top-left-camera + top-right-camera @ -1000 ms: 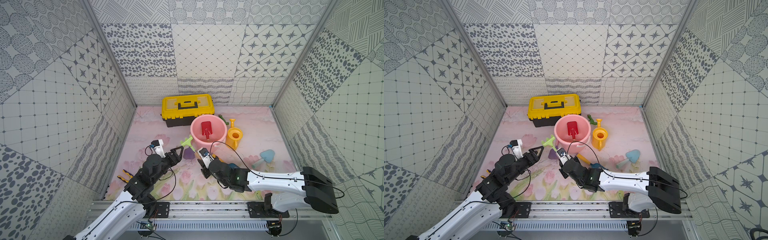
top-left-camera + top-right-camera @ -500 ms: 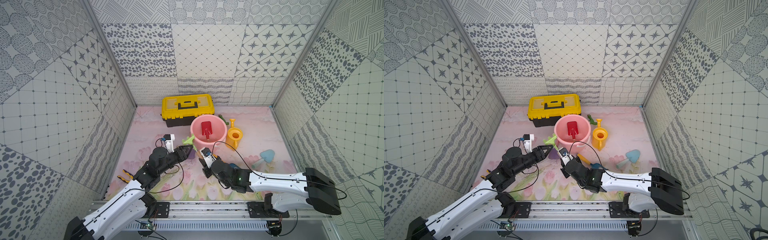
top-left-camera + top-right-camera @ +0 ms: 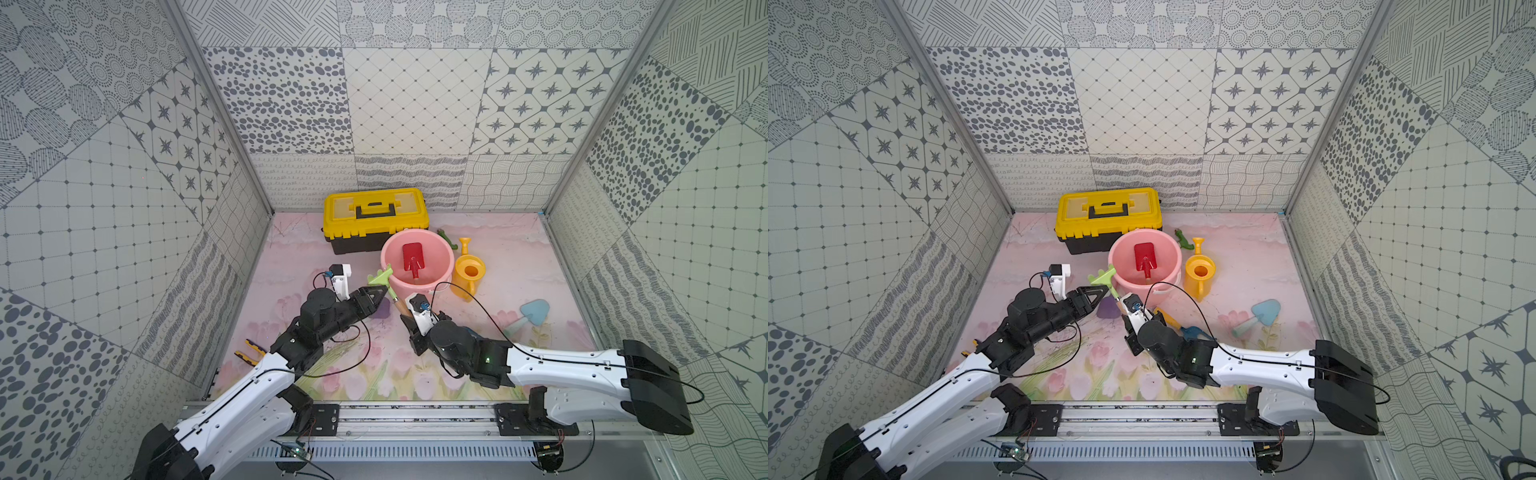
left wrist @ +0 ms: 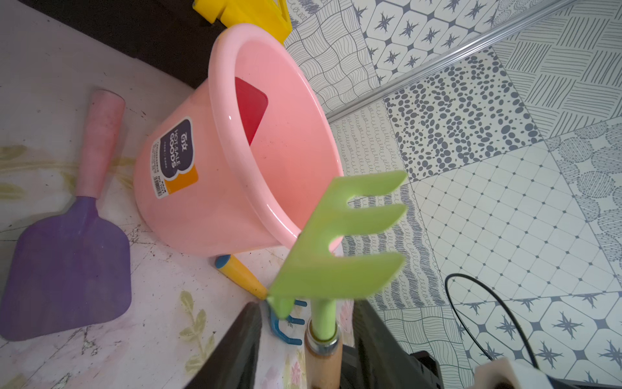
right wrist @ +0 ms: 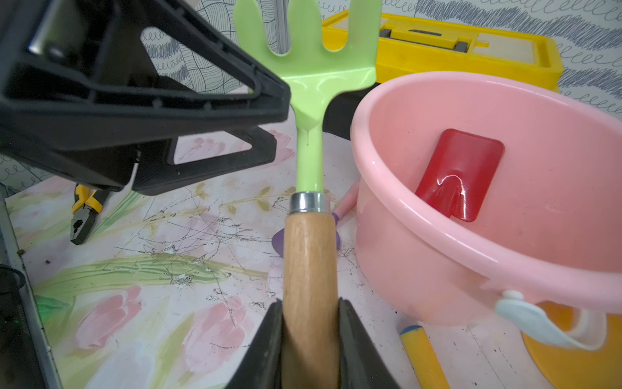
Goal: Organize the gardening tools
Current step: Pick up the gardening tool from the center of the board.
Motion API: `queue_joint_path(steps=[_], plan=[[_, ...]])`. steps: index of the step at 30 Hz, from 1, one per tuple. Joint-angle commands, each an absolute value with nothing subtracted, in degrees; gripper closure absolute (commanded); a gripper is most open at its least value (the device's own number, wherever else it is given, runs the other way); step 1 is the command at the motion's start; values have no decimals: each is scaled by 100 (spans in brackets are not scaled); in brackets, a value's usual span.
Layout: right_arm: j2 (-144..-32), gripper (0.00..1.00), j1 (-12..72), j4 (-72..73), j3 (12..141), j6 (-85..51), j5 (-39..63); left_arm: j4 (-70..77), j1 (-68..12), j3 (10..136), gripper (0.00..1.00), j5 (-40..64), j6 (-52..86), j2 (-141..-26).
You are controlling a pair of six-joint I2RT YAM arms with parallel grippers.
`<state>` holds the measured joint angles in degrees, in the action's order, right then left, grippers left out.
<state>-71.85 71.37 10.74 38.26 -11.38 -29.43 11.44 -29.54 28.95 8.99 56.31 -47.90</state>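
The right gripper (image 5: 309, 303) is clamped on the wooden handle of the green rake (image 5: 309, 84), a finger pressed to each side. The handle's lower end is cut off by the frame edge. The rake is off the mat, rising away from this gripper with its prongs uppermost.

The left gripper (image 4: 308, 303) reaches in from the other side. Its jaws stand apart around the rake's neck, with a gap showing on at least one side.

Under the rake lies the purple scoop (image 4: 67, 269), flat on the mat and largely hidden behind the handle in the right wrist view. Just beyond the right gripper stands the pink bucket (image 5: 420, 269). In it is the red spade (image 5: 461, 171), of which little but the blade shows.

Close on the right gripper's right lies the blue yellow-handled fork (image 4: 240, 276), its tines partly covered. Farther that way are the yellow watering can (image 3: 469, 274) and, well apart, the pale-blue trowel (image 3: 534, 311).

Behind the left gripper, the pliers (image 5: 84, 215) are half hidden. Past the bucket sits the yellow toolbox (image 3: 376, 212). A small green thing (image 3: 446, 239) peeks out beside it, possibly another tool.
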Motion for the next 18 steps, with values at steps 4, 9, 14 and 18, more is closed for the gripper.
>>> queue_joint_path(steps=[4, 9, 14, 18], plan=[[-7011, 99, 7154, 1674, 3664, -1093, -2647, 1558, -2579, 2983, 51, 1110, 5713, -4745], [-7005, 99, 7178, 1725, 3639, -1057, -2592, 1852, -2237, 2993, 59, 1474, 5959, -5008], [-6981, 99, 7189, 1732, 3631, -1051, -2619, 2162, -2201, 2958, 63, 1667, 6062, -5199], [-6980, 99, 7185, 1744, 3630, -1063, -2610, 2332, -2199, 2858, 67, 1710, 6102, -5240]])
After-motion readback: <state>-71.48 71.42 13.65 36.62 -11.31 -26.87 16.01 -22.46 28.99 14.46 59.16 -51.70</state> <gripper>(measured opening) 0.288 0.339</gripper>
